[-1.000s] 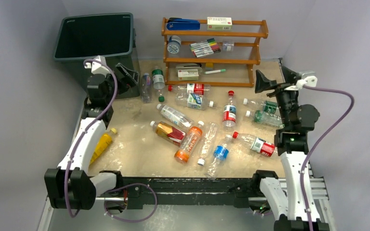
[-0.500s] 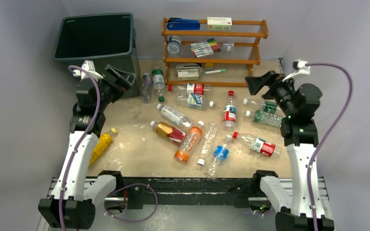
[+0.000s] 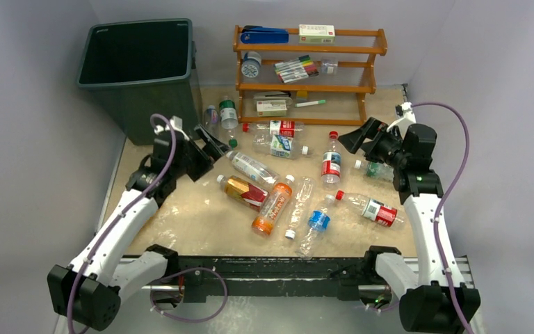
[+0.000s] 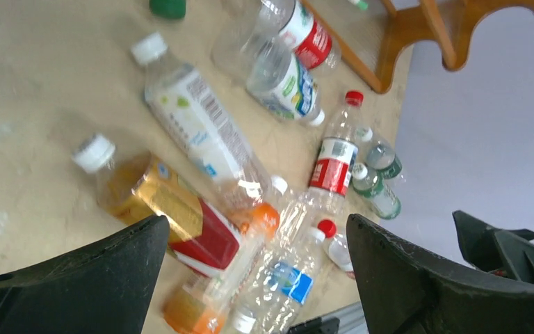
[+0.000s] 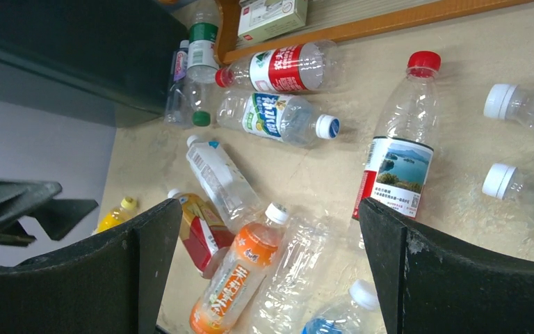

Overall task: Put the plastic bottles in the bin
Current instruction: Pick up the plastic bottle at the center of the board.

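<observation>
bin: dark green-grey bin (image 3: 160, 111) at the far left corner of the table (image 3: 195, 216); no bottle visible inside, same as a second ago.
left arm change: was upright beside the bin a second ago, now swung down and right over the left part of the table.
bottles change: none. The plastic bottles (image 3: 318, 221) lie scattered mid-table exactly as before, with two still just right of the bin.
right arm change: was raised at the right edge, now lowered and leaning left toward the scatter.
meaning: nothing binned yet. Both arms look to be on approach for a first pick, judged from where they point.
left arm pose: stretched forward and low, wrist tipped down, left tool (image 3: 212, 145) just left of the white-label bottle (image 3: 252, 168).
left tool state: fingers spread wide and empty. In the wrist view the white-label bottle and the gold-and-red bottle (image 4: 160, 209) lie under the gap.
right arm pose: forearm upright, wrist bent left and down, right tool (image 3: 353, 142) near the red-capped bottle (image 3: 331, 161), not touching it.
right tool state: fingers spread wide and empty. In the wrist view the red-capped bottle lies beyond the right finger's tip, well below.
rack: orange wooden rack (image 3: 306, 87) at the far centre, untouched.
</observation>
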### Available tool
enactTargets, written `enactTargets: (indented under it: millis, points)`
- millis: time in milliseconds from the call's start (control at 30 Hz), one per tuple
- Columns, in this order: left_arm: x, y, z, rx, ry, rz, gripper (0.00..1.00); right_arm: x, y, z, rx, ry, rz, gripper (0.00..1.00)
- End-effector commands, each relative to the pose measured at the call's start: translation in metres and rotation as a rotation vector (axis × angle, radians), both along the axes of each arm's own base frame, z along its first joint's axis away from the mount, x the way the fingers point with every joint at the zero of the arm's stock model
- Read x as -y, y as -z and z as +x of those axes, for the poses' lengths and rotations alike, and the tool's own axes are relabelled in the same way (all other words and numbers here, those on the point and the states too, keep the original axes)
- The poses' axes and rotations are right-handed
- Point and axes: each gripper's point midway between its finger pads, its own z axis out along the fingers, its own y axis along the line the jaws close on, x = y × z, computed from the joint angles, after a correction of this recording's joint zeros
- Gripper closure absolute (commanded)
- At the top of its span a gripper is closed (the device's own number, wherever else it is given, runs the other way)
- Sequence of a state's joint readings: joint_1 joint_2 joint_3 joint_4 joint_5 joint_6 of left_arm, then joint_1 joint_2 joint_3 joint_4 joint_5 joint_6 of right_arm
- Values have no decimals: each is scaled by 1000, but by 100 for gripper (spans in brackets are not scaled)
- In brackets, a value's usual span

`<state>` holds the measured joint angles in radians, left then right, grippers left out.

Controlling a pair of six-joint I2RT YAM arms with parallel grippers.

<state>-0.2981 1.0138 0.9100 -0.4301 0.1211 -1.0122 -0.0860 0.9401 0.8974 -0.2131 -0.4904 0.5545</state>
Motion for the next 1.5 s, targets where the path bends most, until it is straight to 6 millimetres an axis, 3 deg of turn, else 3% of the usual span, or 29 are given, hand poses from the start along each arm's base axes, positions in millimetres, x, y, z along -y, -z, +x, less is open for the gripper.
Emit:
enactTargets:
  millis: [0,100,300,467,733,1000,1100,1300,1467]
  points:
    - [12,10,-20,-33,-82,-114,1,-4,1,-3,23,-57,-35,0]
    - [15,23,-35,-53,-130,-147,1,-5,17,-4,-15,-76,-46,0]
    - [40,75,-49,-139,-149,-240,0,-19,51,-11,-62,-127,-50,0]
    - [63,87,-46,-146,-159,-173,0,-33,81,-14,-122,-169,-72,0]
    - [80,123,-38,-193,-202,-135,0,-29,76,-23,-90,-128,-81,0]
    - [74,152,-35,-220,-252,-72,1,-21,61,-38,-54,-91,-116,0]
    - [72,160,-33,-230,-264,-37,7,-23,57,-39,-43,-98,-110,0]
    - [68,171,-30,-232,-266,35,30,-25,60,-39,-45,-112,-103,0]
    - [60,167,-30,-219,-269,85,46,-26,66,-41,-52,-117,-100,0]
